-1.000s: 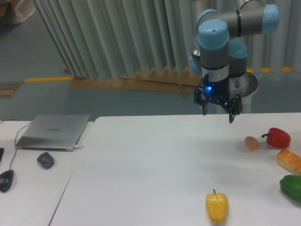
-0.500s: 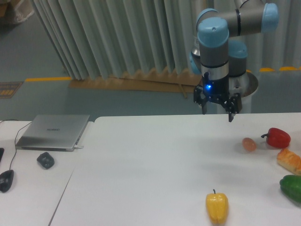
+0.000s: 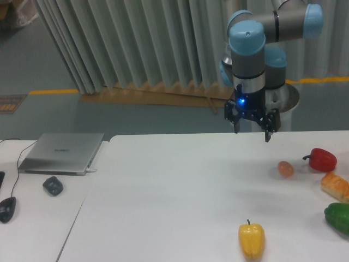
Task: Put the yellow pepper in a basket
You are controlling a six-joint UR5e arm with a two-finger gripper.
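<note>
- Camera view, fixed: a white table (image 3: 180, 185) fills the lower part, with a second white surface joining it at the left along a dark seam.
- Behind the table runs a grey-green floor with a yellow line, and a wall of pale vertical slats (image 3: 136, 43) with brown cardboard at its foot.
- On the left surface lie a closed silver laptop (image 3: 61, 152), a small dark lump (image 3: 53, 185) just in front of it, and a black mouse (image 3: 6, 209) on a cable at the edge.
- At the right edge sit a red pepper (image 3: 320, 159), a small pinkish egg-like thing (image 3: 285, 168) just left of it, a piece of bread (image 3: 336, 186) and a green pepper (image 3: 338, 217), partly cut off by the frame.
- Pepper (image 3: 251, 240): glossy yellow, slightly elongated, with a short dark stem pointing away from the camera; it lies alone on the table near the front edge, right of centre.
- Gripper (image 3: 252, 129) hangs above the far side of the table, well apart from the pepper, fingers pointing down and spread wide with nothing between them; a blue light glows on its wrist.
</note>
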